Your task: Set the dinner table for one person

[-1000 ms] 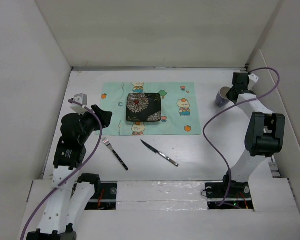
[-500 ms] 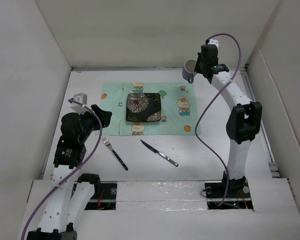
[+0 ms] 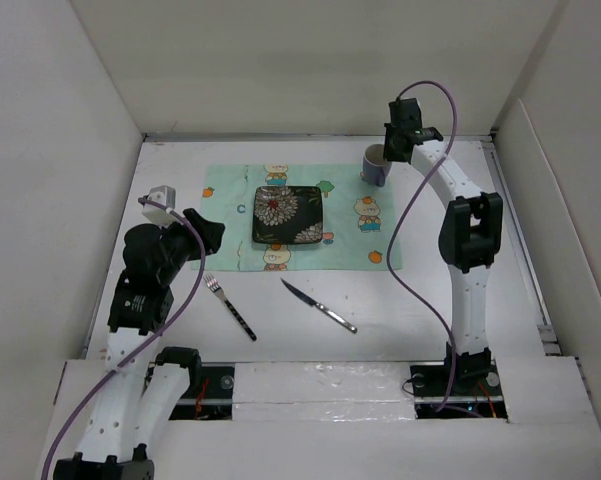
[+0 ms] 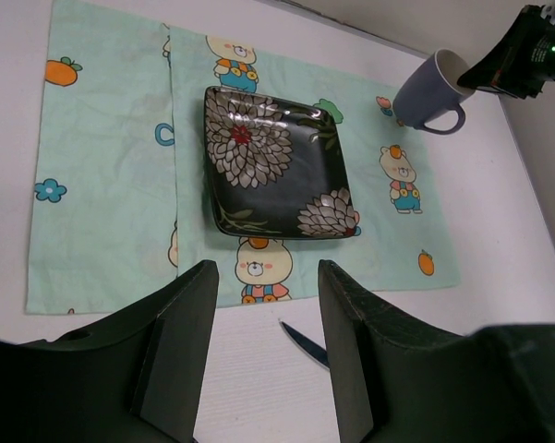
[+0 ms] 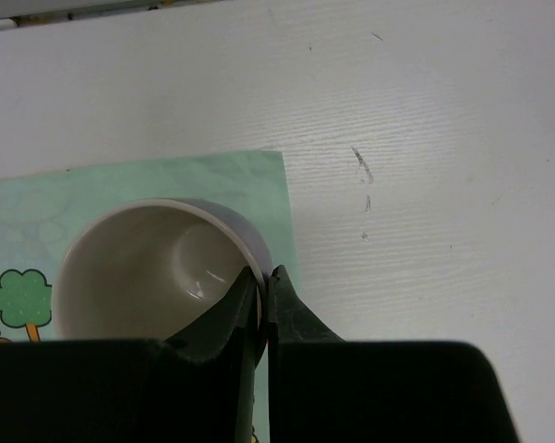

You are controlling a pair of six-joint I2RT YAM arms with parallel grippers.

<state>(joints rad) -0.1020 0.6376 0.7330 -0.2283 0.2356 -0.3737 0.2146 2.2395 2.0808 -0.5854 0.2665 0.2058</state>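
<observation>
On the white dinner table (image 3: 410, 300) lies a mint-green placemat (image 3: 230, 200) with a dark floral square plate (image 3: 288, 215) at its middle. My right gripper (image 3: 388, 152) is shut on the rim of a purple mug (image 3: 375, 165), which is at the placemat's far right corner; in the right wrist view one finger is inside the mug (image 5: 148, 268) and one outside. A fork (image 3: 230, 307) and a knife (image 3: 318, 305) lie on the table in front of the placemat. My left gripper (image 3: 208, 235) is open and empty, over the placemat's left edge. The left wrist view shows the plate (image 4: 275, 161), the mug (image 4: 431, 92) and the knife tip (image 4: 303, 341).
White walls close the table on the left, back and right. A raised white panel (image 3: 540, 200) runs along the right side. The arm bases stand at the near edge.
My right arm has carried the mug from the table's right side leftward, over the back, and lowered it at the placemat's far right corner. The left arm has not moved.
</observation>
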